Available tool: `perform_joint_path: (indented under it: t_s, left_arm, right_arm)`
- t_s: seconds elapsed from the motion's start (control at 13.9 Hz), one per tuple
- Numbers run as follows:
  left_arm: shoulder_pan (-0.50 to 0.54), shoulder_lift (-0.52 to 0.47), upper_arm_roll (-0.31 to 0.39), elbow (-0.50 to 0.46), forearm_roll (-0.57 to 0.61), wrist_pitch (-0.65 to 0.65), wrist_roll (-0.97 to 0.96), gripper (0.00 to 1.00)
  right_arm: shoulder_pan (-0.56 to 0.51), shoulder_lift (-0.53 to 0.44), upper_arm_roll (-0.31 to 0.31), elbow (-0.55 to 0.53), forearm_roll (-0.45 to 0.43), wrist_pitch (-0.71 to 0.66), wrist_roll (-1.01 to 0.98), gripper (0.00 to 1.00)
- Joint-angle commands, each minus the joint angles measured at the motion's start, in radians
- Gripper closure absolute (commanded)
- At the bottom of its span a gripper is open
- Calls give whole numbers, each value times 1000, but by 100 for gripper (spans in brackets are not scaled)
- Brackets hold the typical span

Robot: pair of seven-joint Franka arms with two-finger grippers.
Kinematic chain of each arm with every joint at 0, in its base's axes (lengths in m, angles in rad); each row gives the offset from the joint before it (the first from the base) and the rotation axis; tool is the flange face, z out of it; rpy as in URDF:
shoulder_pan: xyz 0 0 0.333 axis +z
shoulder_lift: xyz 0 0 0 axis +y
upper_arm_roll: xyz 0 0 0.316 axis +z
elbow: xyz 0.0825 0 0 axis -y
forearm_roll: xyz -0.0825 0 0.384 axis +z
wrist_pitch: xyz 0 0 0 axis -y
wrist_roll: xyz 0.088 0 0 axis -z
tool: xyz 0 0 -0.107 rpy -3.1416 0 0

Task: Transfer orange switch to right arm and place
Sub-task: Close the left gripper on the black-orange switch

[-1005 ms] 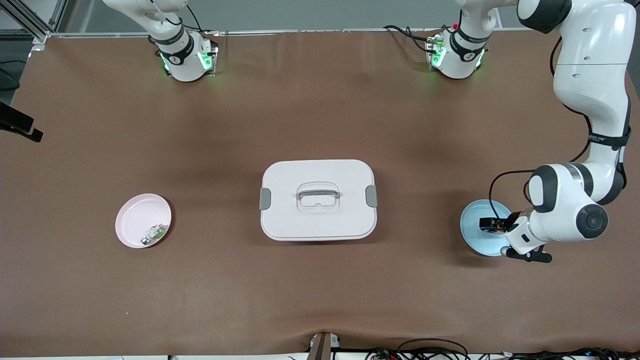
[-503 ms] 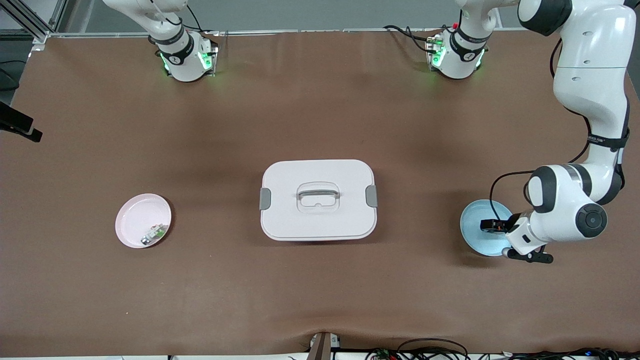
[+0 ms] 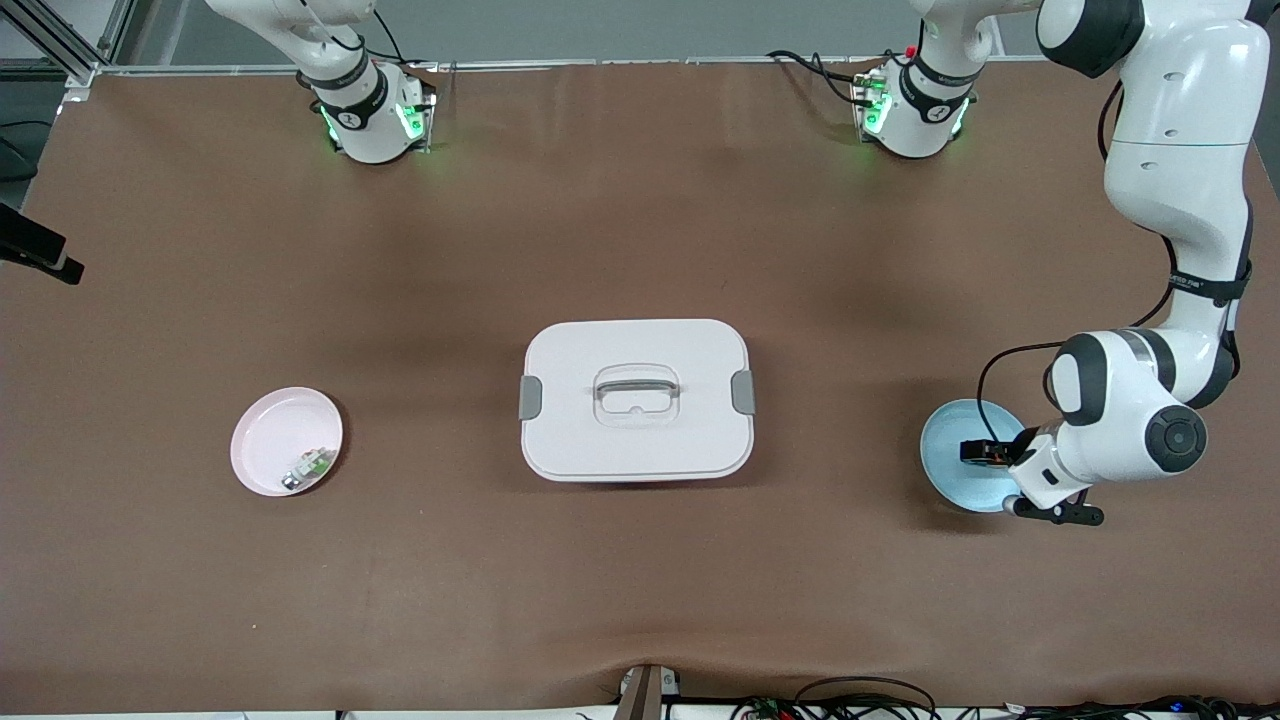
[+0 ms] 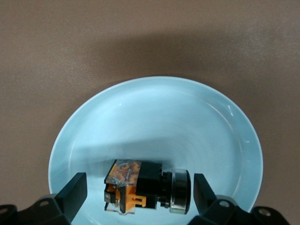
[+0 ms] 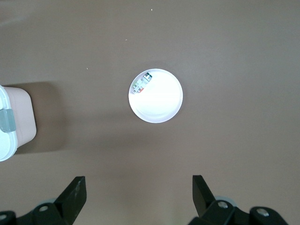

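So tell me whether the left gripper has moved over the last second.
Barely. The left gripper stays low over the blue plate, open around the orange switch; against the plate's rim it shows almost no shift.

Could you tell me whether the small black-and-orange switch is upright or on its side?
On its side: the orange switch lies lengthwise in the light blue plate, between the open left gripper.

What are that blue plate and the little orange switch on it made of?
The blue plate looks like glossy plastic or glazed ceramic: smooth, with soft highlights. The orange switch, between the left gripper's open fingers, seems molded plastic, with a shiny, probably metal ring.
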Motion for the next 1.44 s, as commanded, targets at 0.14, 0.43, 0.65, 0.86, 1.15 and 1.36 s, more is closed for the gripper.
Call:
perform_joint_path:
  t_s: [0.14,0.43,0.65,0.86,1.15,1.36]
  left_arm:
    - [13,5,-17,-6,12,25,10,0]
    - [19,5,-31,-18,12,27,6,0]
    - [21,7,-31,-20,12,27,6,0]
    - [21,7,-31,-20,12,29,5,0]
    - [21,11,-31,-20,12,30,2,0]
    - [21,11,-31,-20,10,35,-4,0]
  right_arm:
    - [-21,-2,14,-2,15,4,10,0]
    - [-21,-2,14,-2,15,4,12,0]
    - [-21,-2,14,-2,13,6,12,0]
    - [-23,-2,14,-2,15,6,12,0]
    - [-23,-2,14,-2,13,6,12,0]
    - [-23,-2,14,-2,13,9,12,0]
